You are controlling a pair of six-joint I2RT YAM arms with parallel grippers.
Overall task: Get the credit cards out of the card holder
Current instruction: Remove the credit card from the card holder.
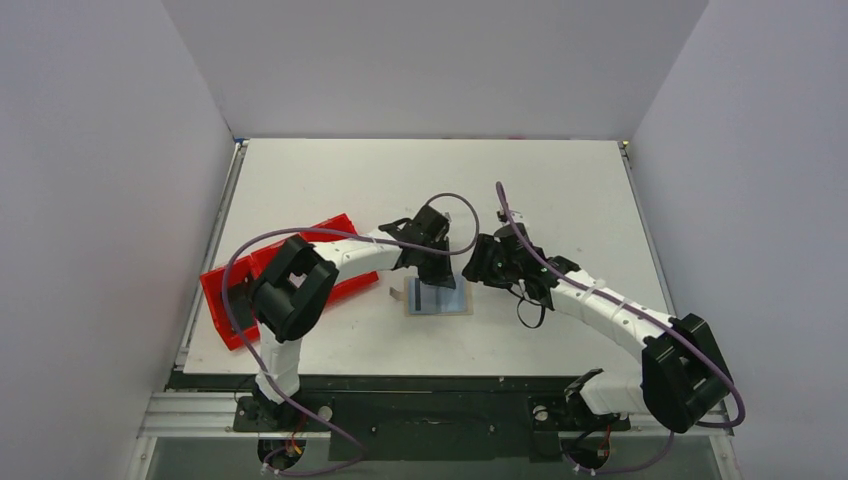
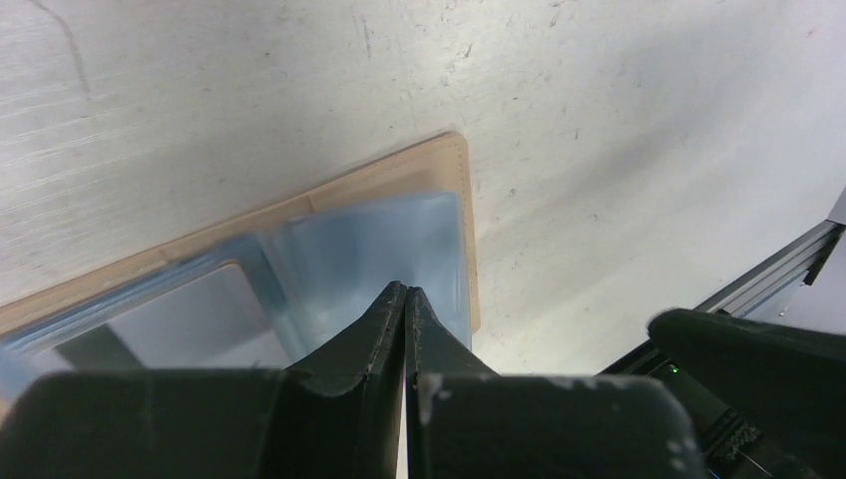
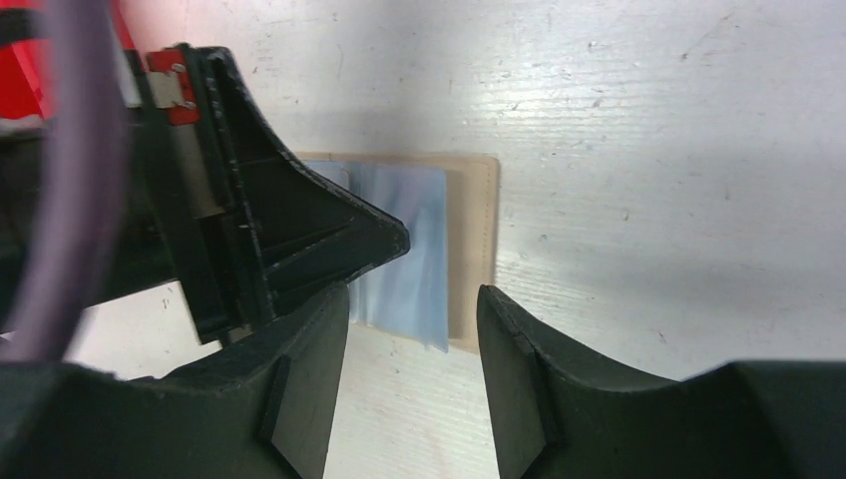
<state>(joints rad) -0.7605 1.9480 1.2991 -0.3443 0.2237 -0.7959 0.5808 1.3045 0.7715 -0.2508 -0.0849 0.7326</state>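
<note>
The card holder (image 1: 438,301) lies open and flat on the table, a tan stitched backing (image 2: 439,175) with pale bluish clear sleeves (image 2: 369,249) on top. A paler rectangle (image 2: 190,319) shows under one sleeve; I cannot tell whether it is one of the credit cards. My left gripper (image 2: 406,289) is shut, its tips pinching the bluish sleeve. My right gripper (image 3: 411,299) hangs open just off the holder's far right corner, beside the left gripper's fingers (image 3: 329,239). From above, the right gripper (image 1: 482,265) sits at the holder's right end.
A red plastic tray (image 1: 222,290) lies at the table's left edge, partly under the left arm. Purple cables loop over both arms. The table's front edge and metal rail (image 2: 768,279) run close to the holder.
</note>
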